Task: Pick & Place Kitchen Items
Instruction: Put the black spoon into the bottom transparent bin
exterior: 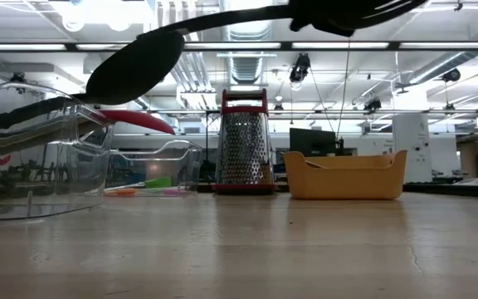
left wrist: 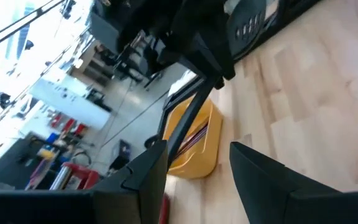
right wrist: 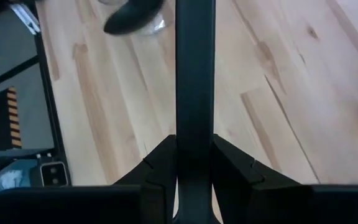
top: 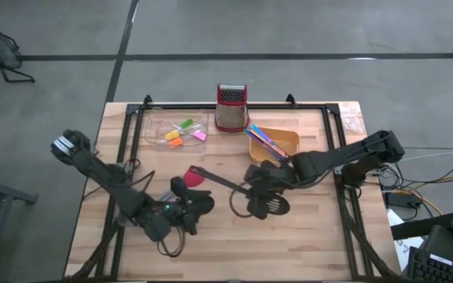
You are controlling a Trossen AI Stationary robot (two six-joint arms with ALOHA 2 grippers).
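Observation:
My right gripper is shut on a long black slotted spoon, held high over the table's middle. The spoon's slotted head lies by the gripper and its handle runs toward the far left. My left gripper stands open near the handle's free end, with nothing between its fingers. Below it stands a clear tray. A black spoon's bowl and a red-headed spoon's head stick out over the tray's right rim. My right gripper pinches the slotted spoon's handle between its two fingers, close to the slotted head. The fingers slant down from the table's right side and lie across the handle. The spoon is lifted clear of the table, its handle sloping slightly down toward the left.
At the far middle stand a red-topped metal grater and an orange bowl holding thin sticks. A second clear tray at the far left holds small coloured blocks. Bare wood lies along the near edge.

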